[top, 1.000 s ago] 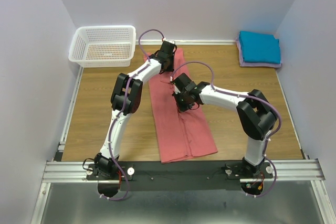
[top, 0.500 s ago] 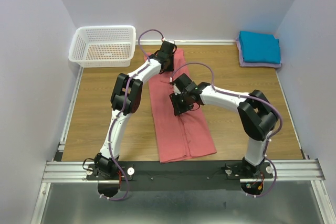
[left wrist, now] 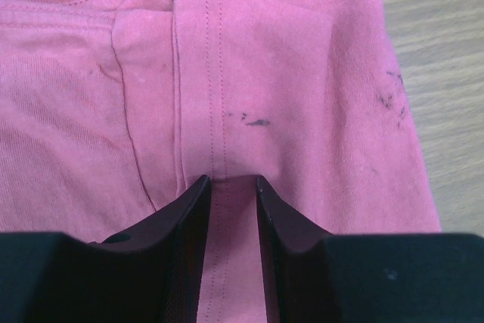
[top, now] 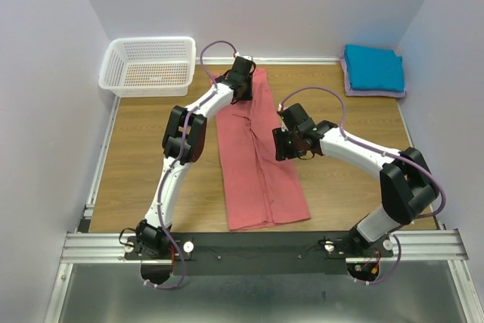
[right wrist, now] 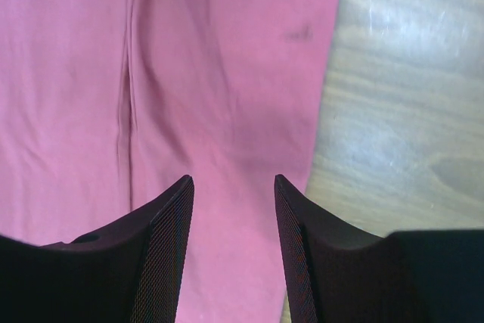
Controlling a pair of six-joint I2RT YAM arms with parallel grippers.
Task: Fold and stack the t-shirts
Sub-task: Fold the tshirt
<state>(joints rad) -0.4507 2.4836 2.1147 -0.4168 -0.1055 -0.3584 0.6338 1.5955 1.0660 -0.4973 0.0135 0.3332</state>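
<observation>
A salmon-pink t-shirt (top: 257,179) lies on the wooden table, folded lengthwise into a long strip running from far to near. My left gripper (top: 243,87) is at its far, collar end. In the left wrist view its jaws (left wrist: 231,179) stand part open, tips down on the flat cloth (left wrist: 287,73) either side of a stitched hem. My right gripper (top: 280,147) hovers open over the strip's right edge, with nothing between its fingers (right wrist: 233,179); pink cloth (right wrist: 227,73) lies below. A folded teal-blue t-shirt (top: 373,67) rests on a folded pale lavender one (top: 349,88) at the far right corner.
A white lattice basket (top: 147,66) stands at the far left corner. White walls close in the table on the left, back and right. Bare wood (right wrist: 408,111) shows just right of the pink strip.
My right gripper opened, let go of the pink cloth and swung right from the strip's middle to its right edge. The left gripper stayed at the collar end.
</observation>
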